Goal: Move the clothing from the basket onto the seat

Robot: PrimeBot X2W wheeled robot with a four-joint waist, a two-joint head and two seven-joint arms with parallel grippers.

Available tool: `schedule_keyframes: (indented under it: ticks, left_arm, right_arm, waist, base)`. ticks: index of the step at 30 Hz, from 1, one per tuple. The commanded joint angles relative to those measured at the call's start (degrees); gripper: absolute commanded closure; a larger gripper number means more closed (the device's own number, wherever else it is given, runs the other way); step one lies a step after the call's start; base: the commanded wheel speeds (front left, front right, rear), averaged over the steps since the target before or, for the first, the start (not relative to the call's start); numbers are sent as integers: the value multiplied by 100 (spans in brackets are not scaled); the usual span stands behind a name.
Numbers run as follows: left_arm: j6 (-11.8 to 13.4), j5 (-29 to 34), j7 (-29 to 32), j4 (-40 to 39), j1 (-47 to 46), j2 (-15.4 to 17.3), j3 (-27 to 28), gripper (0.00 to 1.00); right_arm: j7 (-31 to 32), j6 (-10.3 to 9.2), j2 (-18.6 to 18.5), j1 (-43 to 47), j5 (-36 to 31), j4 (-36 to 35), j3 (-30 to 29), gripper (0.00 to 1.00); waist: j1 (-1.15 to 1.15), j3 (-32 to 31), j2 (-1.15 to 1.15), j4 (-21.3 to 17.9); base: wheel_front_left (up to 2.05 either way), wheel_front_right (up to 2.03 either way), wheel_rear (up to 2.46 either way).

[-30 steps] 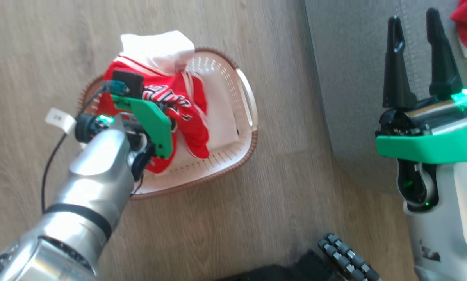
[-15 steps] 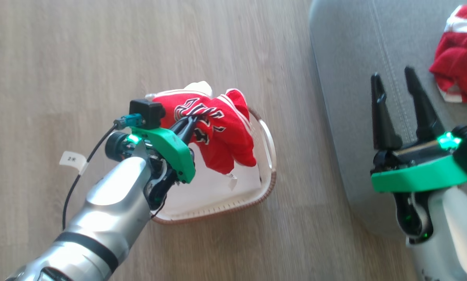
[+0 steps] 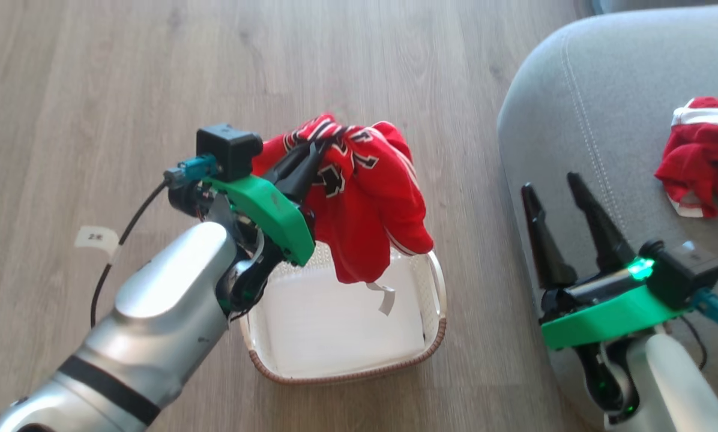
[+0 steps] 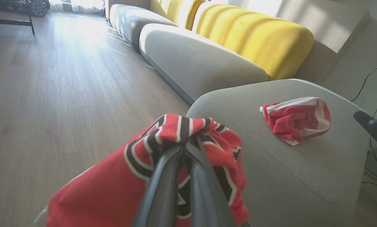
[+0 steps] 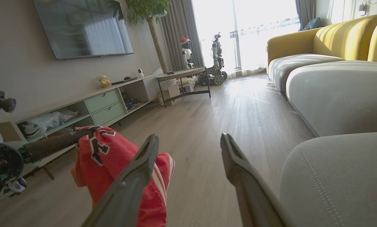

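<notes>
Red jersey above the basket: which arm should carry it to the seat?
Right. The left gripper is shut on the red jersey, lifted above the basket; the right gripper is open and empty at the edge of the seat.

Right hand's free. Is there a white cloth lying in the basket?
No, the white is the basket's own bare bottom, clear of the red jersey hanging over the far end. The right hand is open beside the basket.
</notes>
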Motion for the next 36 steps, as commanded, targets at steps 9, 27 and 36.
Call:
schedule_keyframes:
  ticks: [9, 27, 36]
  left_arm:
    - [503, 27, 408, -1414, -323, 573, 398, 100]
    - [696, -37, 595, -1857, -357, 610, 395, 100]
    - [654, -45, 634, -1924, -359, 440, 246, 100]
  right_arm:
    - [48, 41, -20, 20, 152, -118, 538, 0]
    - [645, 41, -71, -369, 276, 250, 1198, 0]
    - [1086, 41, 118, -975, 365, 1088, 1546, 0]
  waist:
    - [0, -275, 0, -20]
    - [0, -251, 0, -15]
    - [0, -274, 0, 156]
  base:
    - [0, 0, 0]
    - [0, 0, 0]
    - [0, 0, 0]
